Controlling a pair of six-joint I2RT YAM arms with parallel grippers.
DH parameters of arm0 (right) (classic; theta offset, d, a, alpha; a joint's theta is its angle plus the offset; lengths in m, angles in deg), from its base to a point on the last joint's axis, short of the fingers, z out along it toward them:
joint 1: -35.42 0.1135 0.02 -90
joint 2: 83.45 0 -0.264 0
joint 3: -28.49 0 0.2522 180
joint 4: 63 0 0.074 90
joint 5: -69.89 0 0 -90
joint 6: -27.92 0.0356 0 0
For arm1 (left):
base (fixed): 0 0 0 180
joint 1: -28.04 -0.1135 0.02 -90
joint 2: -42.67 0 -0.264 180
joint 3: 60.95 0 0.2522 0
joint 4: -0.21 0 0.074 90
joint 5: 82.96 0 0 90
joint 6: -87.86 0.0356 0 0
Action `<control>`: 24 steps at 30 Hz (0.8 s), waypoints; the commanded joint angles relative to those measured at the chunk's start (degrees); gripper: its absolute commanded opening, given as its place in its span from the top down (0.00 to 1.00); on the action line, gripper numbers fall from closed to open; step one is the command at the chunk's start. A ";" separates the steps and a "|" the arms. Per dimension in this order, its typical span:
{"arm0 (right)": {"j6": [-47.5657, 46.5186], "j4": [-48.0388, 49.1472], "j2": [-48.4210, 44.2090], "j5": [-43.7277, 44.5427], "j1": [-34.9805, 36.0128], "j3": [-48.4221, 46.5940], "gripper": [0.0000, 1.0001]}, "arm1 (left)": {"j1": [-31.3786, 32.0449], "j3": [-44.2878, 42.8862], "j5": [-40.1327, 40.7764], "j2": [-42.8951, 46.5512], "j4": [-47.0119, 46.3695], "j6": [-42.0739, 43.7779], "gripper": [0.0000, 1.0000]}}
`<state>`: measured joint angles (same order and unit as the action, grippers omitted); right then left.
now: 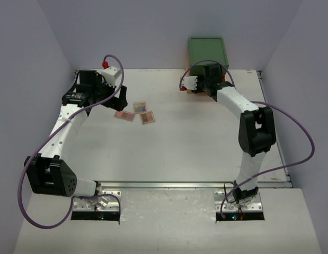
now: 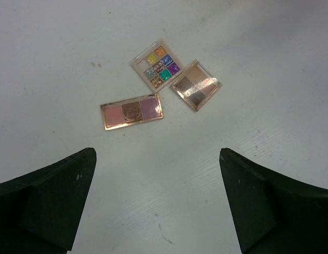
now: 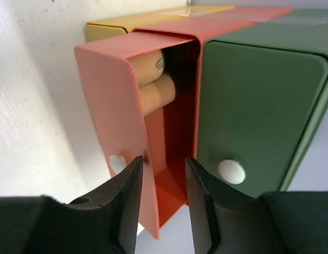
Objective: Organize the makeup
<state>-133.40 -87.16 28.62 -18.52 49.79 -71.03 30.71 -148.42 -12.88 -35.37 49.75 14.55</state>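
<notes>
Both apart: L end effector (image 2: 157, 159) angled over palettes (image 2: 132, 111), R end effector (image 3: 164, 164) at drawer (image 3: 105, 95).

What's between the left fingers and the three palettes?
Only bare table, seen in the left wrist view. The open left fingers are short of the long pink palette, the nearest of the three.

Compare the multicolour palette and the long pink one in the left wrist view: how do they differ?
Shape: the multicolour palette is square; the long pink palette is a narrow rectangle.
Pans: the multicolour palette has a grid of small bright pans, the long pink palette three in a row, pink, brown, mauve.
Shared: both lie flat, face up, on the table, with tan frames.
</notes>
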 commanded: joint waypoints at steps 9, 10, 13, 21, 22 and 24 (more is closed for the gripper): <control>38.24 12.52 -16.10 -7.99 1.10 11.43 0.53 | 0.22 0.16 0.07 0.79 -2.56 1.07 0.00; 40.34 13.40 -16.71 -8.00 1.17 12.17 0.53 | 0.22 0.36 0.27 0.85 -2.56 1.14 0.00; 53.34 13.91 -18.81 -6.52 1.19 13.17 0.53 | 0.22 0.41 0.76 1.22 -2.39 1.51 0.00; 77.48 19.50 -19.45 1.97 1.10 21.07 0.61 | 0.22 2.62 1.70 3.29 -2.68 3.09 0.00; 79.27 20.89 -19.32 2.67 1.10 22.01 0.62 | 0.22 2.81 1.98 3.33 -2.79 3.23 0.00; 82.97 24.46 -17.82 4.73 1.10 23.43 0.64 | 0.22 2.97 2.61 3.25 -2.92 3.53 0.00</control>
<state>-64.91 -70.78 9.30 -19.47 50.88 -50.23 30.71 -145.87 -11.56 -34.27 49.34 16.68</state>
